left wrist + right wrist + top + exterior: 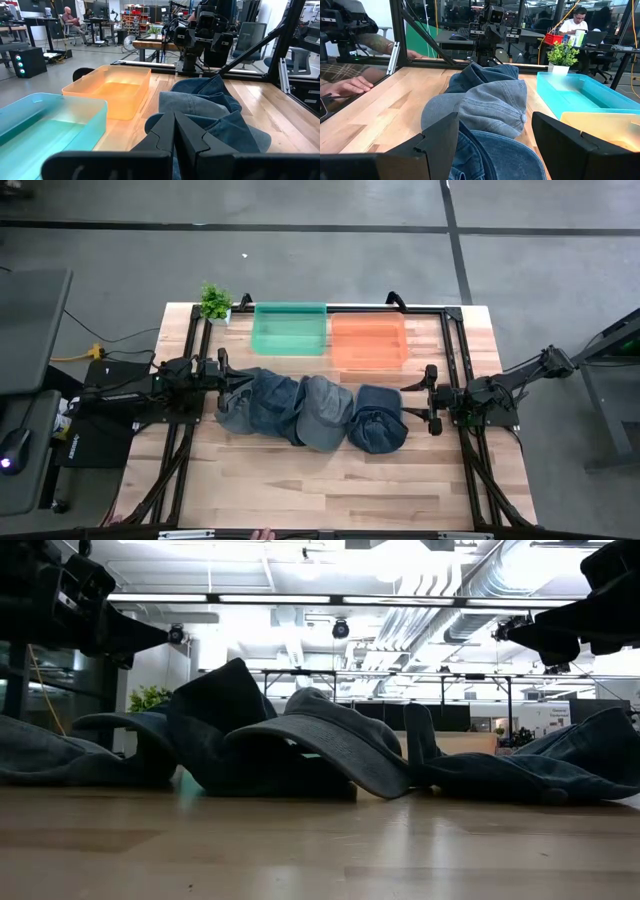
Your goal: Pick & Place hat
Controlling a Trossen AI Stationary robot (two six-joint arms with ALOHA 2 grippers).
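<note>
Across the middle of the wooden table (330, 480) four denim hats lie in a row, touching each other: a grey-blue cap at the left, then a dark blue hat, another grey-blue cap (322, 412), and a blue hat (378, 420) at the right. On the far side stand a green bin (290, 328) and an orange bin (368, 340), side by side, with a small plant (215, 302) at the far left corner. The left gripper (226, 376) is at the left end of the row, its fingers fully closed with nothing between them. The right gripper (432, 398) is just beside the blue hat, its fingers wide apart and holding nothing.
</note>
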